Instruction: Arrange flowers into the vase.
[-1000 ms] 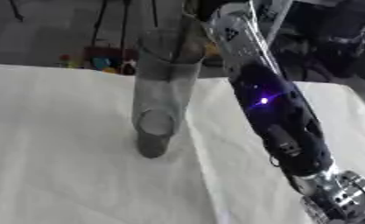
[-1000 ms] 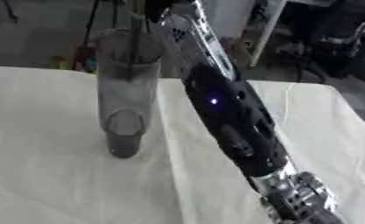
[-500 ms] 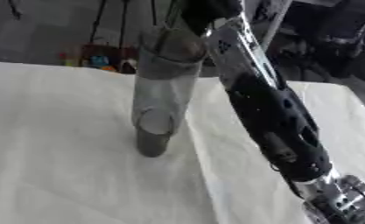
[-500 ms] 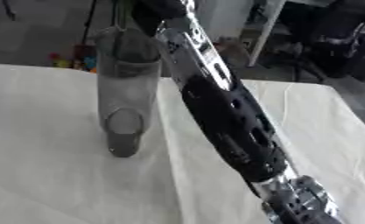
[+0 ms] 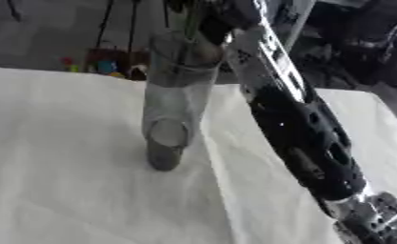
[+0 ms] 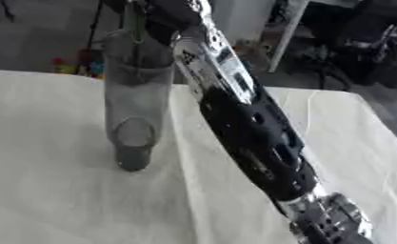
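While the clear vase (image 6: 134, 107) stood upright on the white cloth (image 5: 60, 190), the right hand (image 6: 164, 12) was above its rim by a green stem (image 6: 135, 24); finger state unreadable.

A tall clear vase (image 6: 134, 102) stands upright on a white cloth (image 5: 60, 181). The robot's right arm (image 6: 251, 138) slants from lower right up over the vase mouth — blocking the right side. Left of the vase, the cloth lies open — free passage there.
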Available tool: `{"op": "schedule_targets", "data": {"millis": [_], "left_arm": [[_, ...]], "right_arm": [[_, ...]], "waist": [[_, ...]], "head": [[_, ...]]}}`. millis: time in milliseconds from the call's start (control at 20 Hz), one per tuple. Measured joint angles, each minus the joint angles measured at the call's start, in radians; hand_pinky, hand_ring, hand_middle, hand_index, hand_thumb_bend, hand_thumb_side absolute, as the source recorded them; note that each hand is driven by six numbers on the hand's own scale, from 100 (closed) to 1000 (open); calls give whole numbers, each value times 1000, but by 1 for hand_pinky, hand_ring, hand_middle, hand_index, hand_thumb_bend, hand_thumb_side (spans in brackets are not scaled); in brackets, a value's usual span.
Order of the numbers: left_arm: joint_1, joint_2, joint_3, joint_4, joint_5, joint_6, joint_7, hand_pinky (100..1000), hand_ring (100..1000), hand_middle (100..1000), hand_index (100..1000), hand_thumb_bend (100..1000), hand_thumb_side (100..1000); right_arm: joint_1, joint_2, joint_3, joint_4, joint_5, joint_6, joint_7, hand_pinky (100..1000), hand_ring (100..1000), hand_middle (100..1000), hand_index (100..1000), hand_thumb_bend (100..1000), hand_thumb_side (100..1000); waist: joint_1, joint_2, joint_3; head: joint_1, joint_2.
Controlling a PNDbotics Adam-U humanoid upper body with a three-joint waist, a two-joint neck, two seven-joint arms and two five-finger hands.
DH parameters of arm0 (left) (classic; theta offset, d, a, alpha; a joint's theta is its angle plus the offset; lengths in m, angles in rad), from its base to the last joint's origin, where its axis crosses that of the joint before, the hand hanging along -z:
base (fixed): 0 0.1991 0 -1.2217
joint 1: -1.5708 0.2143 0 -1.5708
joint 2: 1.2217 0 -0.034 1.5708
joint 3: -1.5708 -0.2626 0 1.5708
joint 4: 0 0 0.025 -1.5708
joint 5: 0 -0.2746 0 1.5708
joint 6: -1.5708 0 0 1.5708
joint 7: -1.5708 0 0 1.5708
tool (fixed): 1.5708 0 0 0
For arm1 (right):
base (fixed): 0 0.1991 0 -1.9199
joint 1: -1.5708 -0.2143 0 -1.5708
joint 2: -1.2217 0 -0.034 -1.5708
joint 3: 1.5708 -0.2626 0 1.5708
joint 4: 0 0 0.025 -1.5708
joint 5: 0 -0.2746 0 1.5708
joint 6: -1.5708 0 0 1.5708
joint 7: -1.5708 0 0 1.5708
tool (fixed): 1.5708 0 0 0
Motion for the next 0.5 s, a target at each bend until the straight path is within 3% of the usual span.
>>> {"op": "schedule_targets", "data": {"millis": [100, 350, 400, 500], "left_arm": [[0, 0, 0, 0, 0, 0, 0, 758, 781, 839, 855, 100, 615], [0, 0, 0, 0, 0, -1, 1, 759, 781, 839, 855, 100, 614], [0, 0, 0, 0, 0, -1, 2, 759, 781, 839, 855, 100, 614], [0, 0, 0, 0, 0, -1, 2, 759, 781, 839, 855, 100, 613]], "right_arm": [[0, -1, 0, 0, 8, 21, -3, 100, 258, 100, 184, 100, 100], [6, -7, 5, 0, 33, 108, -14, 189, 430, 324, 417, 100, 100], [8, -7, 5, -1, 34, 120, -14, 251, 502, 412, 490, 100, 100], [9, -8, 5, -5, 34, 134, -6, 357, 584, 504, 569, 100, 100]], "waist": [[1, 0, -1], [2, 0, -4], [3, 0, -5], [3, 0, -8]], "head": [[0, 0], [0, 0], [0, -1], [0, -1]]}}
